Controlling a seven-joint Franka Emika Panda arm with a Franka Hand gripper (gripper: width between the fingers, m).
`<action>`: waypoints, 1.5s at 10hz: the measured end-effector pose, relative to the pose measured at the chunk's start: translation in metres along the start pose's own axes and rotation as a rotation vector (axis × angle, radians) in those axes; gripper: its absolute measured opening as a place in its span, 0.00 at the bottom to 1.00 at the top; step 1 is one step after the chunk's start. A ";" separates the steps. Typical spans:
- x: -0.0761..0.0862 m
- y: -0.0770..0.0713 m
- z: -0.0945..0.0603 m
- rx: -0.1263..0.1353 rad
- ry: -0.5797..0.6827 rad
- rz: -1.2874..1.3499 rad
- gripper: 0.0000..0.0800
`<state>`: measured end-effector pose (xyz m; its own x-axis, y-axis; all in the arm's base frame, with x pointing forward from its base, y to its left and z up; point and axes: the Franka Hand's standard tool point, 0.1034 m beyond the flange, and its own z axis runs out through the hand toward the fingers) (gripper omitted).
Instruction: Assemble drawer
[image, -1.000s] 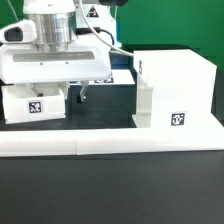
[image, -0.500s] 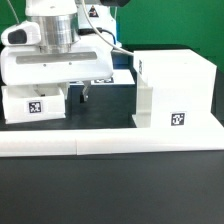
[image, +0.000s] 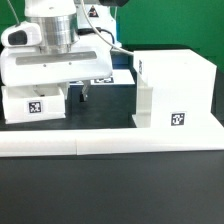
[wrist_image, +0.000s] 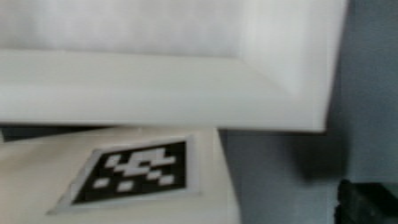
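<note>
The white drawer box (image: 172, 88) stands at the exterior view's right, with a tag on its front. A smaller white drawer part (image: 36, 104) with a tag stands at the left. My gripper (image: 80, 96) hangs low over the smaller part's right side. In the wrist view the tagged part (wrist_image: 134, 172) lies close below and a white framed panel (wrist_image: 160, 70) fills the area beyond it. One dark fingertip (wrist_image: 374, 196) shows at the frame's edge. The smaller part's right wall sits between the jaws, and the gripper looks open.
A long white ledge (image: 110, 142) runs across the front of the dark table. Another tag (image: 101, 80) shows behind the arm. The arm's white body (image: 55, 60) hides the back left.
The arm has shifted only very slightly, and the tag behind it shows a little more. The parts have not moved.
</note>
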<state>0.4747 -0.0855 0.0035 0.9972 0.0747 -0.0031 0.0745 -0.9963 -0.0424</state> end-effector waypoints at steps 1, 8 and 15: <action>0.000 -0.001 0.000 0.002 -0.004 -0.017 0.81; 0.002 -0.004 -0.001 0.016 -0.024 -0.086 0.59; 0.004 -0.003 -0.002 0.012 -0.017 -0.086 0.05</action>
<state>0.4780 -0.0822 0.0053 0.9869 0.1605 -0.0157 0.1594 -0.9857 -0.0549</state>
